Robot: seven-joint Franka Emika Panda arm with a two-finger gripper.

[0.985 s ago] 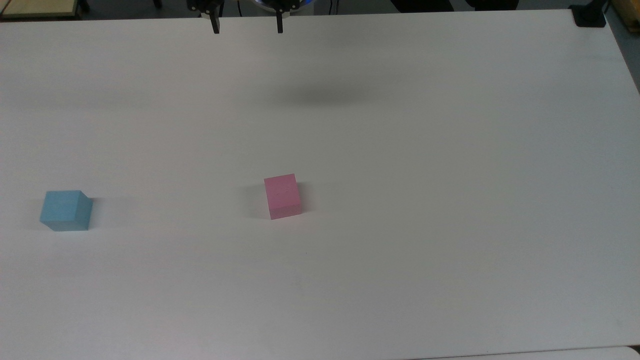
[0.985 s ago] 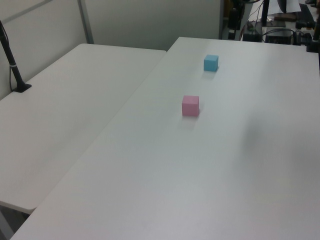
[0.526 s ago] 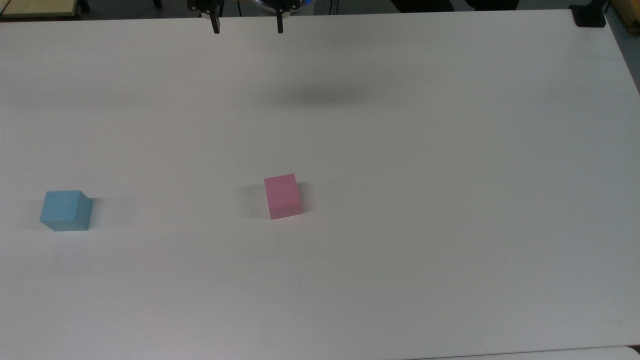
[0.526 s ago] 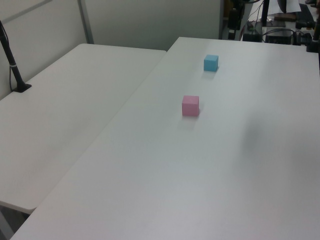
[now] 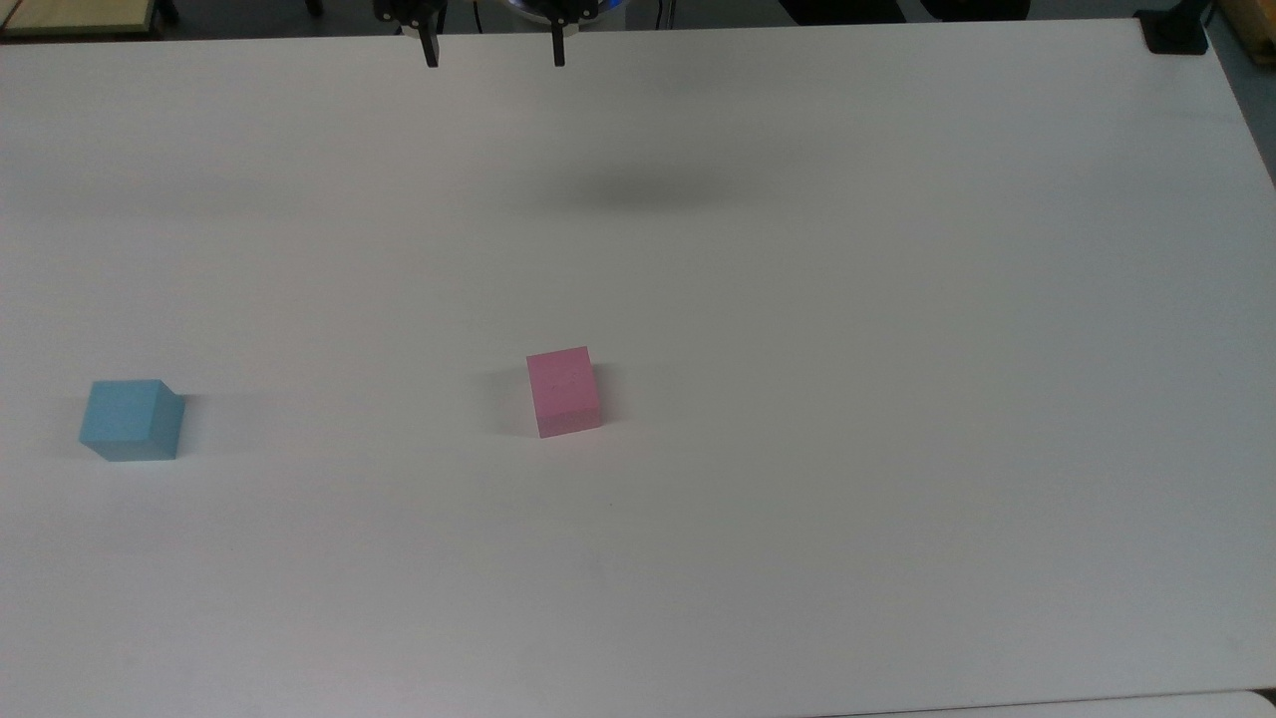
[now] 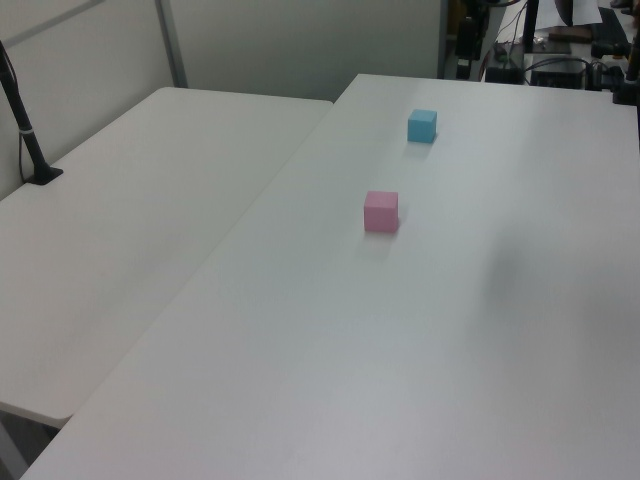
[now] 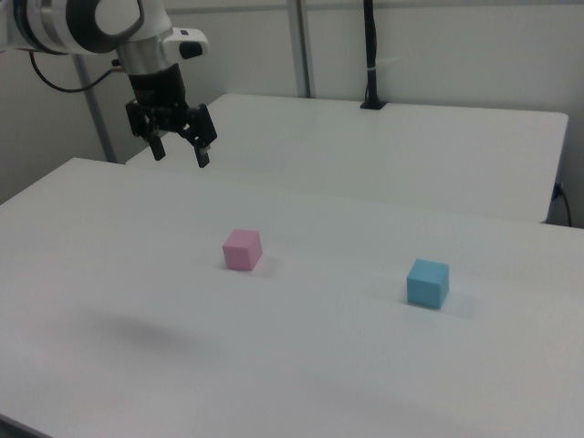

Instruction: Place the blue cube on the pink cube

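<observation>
Resting flat, blue cube (image 5: pixel 131 419) well apart from pink cube (image 5: pixel 563 391).

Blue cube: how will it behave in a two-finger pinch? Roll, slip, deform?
The blue cube sits flat on the table on one face, so it should slide, not roll, if nudged. Its plain flat sides suit the open gripper, and the matte surface likely grips well. It looks small and possibly foam-like, so probably light; stiffness cannot be told.
</observation>
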